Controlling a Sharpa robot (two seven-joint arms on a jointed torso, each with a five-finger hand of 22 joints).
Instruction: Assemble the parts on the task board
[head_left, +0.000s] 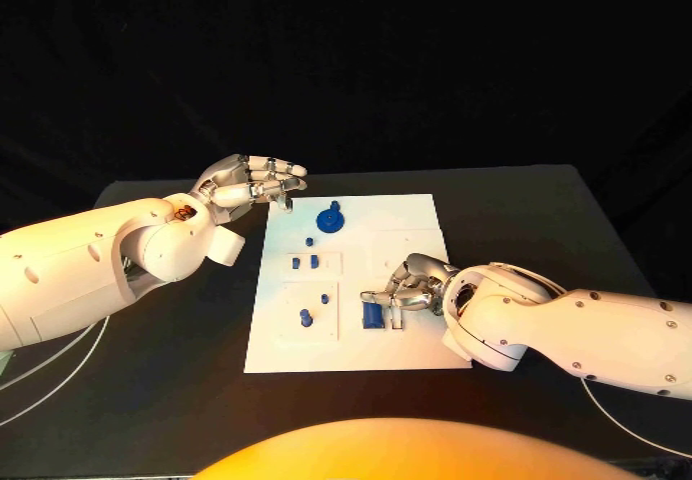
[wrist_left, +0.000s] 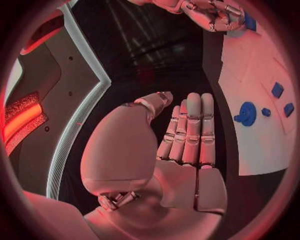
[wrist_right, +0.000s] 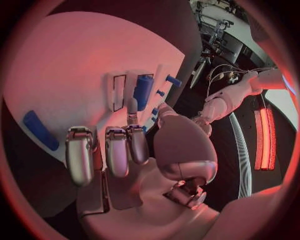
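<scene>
In the head view the white task board (head_left: 408, 215) lies in the middle of the black table (head_left: 548, 200), looking a little wider than it is tall. The left hand (head_left: 257, 181) hangs at the upper left of the board, just off its top-left corner, fingers extended side by side; whether a small blue piece is pinched at the fingertips I cannot tell. The left wrist view shows that hand's fingers (wrist_left: 189, 131) laid side by side and extended over the dark table, with nothing plainly in them. A round blue part (head_left: 332, 218) stands near the board's top, with smaller blue parts (head_left: 303, 262) below it at mid-left and a blue oval part (head_left: 306, 318) lower left. The right hand (head_left: 408, 285) is over the board at right of centre, fingers bent down toward a blue block (head_left: 374, 314) in a recess without gripping it; whether it touches it is unclear.
</scene>
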